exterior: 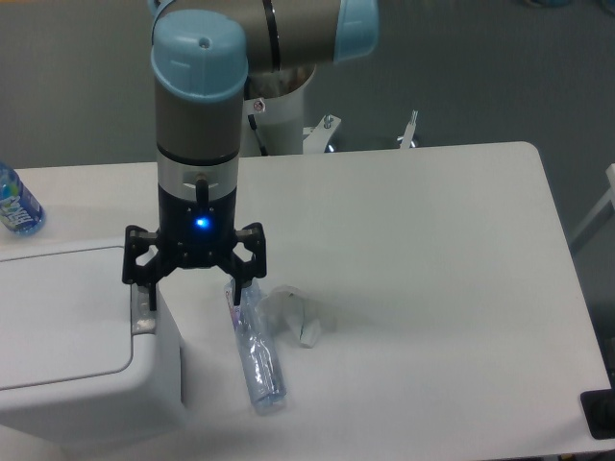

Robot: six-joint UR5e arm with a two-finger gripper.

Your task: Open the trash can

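The trash can [58,336] is a large white boxy bin at the lower left, its flat inset lid shut. A small grey latch [142,315] sits at the lid's right edge. My gripper [190,293] hangs at a tilt over the bin's right edge with its jaws spread wide and nothing between them. The left finger [143,291] is right at the latch; I cannot tell whether it touches. The right finger [237,288] hangs beside the bin, over the table.
A clear plastic bottle [259,363] lies on the table [432,250] just under the right finger. A crumpled clear wrapper [296,315] lies beside it. A blue-labelled bottle [17,202] stands at the far left edge. The arm's base [279,110] is behind the table.
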